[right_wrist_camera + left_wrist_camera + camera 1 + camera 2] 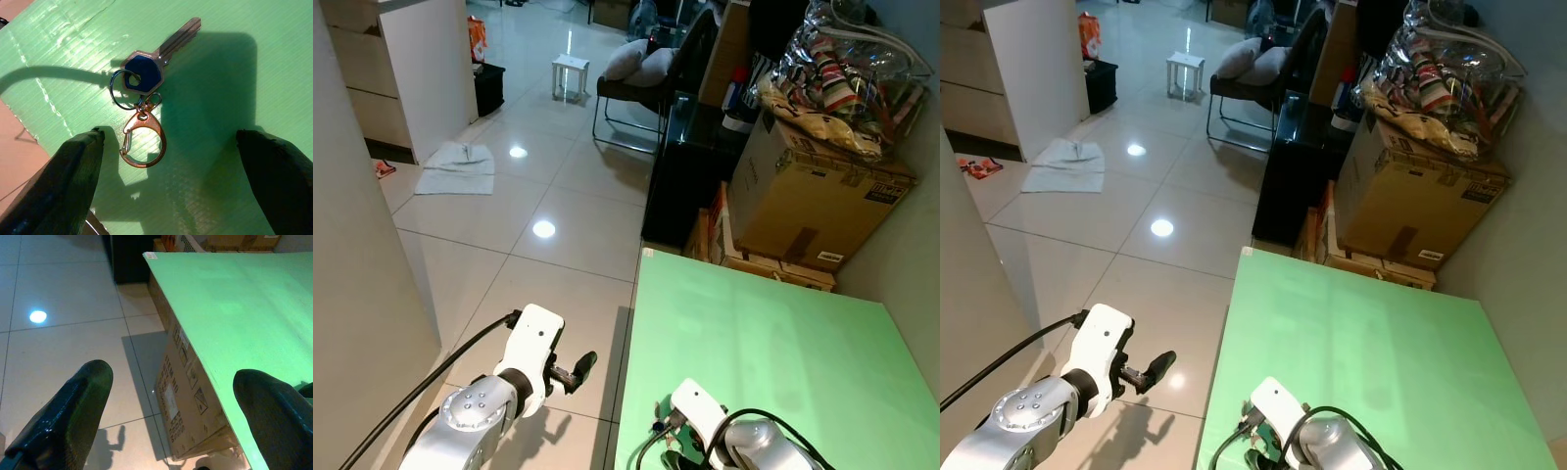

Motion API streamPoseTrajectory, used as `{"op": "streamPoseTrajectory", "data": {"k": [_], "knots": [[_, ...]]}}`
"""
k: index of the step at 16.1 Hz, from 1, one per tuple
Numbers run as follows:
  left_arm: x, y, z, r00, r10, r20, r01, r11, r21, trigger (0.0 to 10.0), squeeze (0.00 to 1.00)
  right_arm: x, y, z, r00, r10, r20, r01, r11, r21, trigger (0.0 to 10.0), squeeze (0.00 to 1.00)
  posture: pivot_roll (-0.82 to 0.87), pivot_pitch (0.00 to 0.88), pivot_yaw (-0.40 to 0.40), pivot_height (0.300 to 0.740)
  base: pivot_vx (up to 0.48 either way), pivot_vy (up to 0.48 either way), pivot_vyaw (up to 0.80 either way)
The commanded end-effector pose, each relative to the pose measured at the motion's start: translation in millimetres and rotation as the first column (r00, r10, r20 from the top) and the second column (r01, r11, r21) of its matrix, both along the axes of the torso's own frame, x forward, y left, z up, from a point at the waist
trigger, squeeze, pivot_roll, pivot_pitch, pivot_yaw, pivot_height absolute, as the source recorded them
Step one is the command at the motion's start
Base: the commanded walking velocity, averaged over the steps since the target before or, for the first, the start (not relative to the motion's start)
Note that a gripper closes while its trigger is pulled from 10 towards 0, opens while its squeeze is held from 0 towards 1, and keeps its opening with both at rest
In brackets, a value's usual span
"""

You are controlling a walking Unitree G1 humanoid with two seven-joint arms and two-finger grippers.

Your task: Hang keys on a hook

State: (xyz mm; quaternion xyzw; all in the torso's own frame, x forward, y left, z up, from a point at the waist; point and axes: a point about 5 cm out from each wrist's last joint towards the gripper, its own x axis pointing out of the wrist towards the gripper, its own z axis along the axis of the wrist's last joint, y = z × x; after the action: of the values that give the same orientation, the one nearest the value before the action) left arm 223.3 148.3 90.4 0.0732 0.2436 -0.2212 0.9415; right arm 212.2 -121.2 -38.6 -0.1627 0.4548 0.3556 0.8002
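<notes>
On the green board (pixel 210 58), the keys (pixel 146 83) lie between the right claw's (pixel 171 176) wide-spread, empty fingers.

Setting: a lived-in home, an open room partly used for storage.
Floor: glossy pale floor tiles (pixel 558 186) reflecting ceiling lights, with a crumpled cloth (pixel 458 167) lying on them.
Seating: a dark chair (pixel 641 93) with grey cushions (pixel 641 64), beside a small white stool (pixel 571 76).
Furniture: a white cabinet (pixel 426 69) on the left; a dark low cabinet (pixel 690 166) in the middle.
Storage: a large cardboard box (pixel 813 201) heaped with wrapped bundles (pixel 842 73), more flat boxes beneath it.
Work surface: a green tabletop (pixel 773 372), resting on a cardboard box (pixel 188 406).
</notes>
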Motion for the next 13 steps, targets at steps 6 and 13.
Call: {"op": "streamPoseTrajectory", "data": {"k": [6,13], "knots": [[-2.4,-6.3,1.9,1.0,-0.027,0.002,0.027,1.0,-0.004,10.0,0.0,-11.4,-19.5,-12.1,0.987,-0.125,-0.102,0.121,0.992,-0.039,10.0,0.0,0.05,0.051,-0.148,0.74,0.0,0.0,0.0],[-4.1,-5.8,0.7,1.0,-0.025,-0.006,0.025,1.0,-0.004,10.0,0.0,-1.5,-12.3,19.6,0.993,-0.115,-0.01,0.115,0.993,0.031,0.0,0.0,0.05,0.048,-0.154,0.74,0.0,0.0,0.0]]}}
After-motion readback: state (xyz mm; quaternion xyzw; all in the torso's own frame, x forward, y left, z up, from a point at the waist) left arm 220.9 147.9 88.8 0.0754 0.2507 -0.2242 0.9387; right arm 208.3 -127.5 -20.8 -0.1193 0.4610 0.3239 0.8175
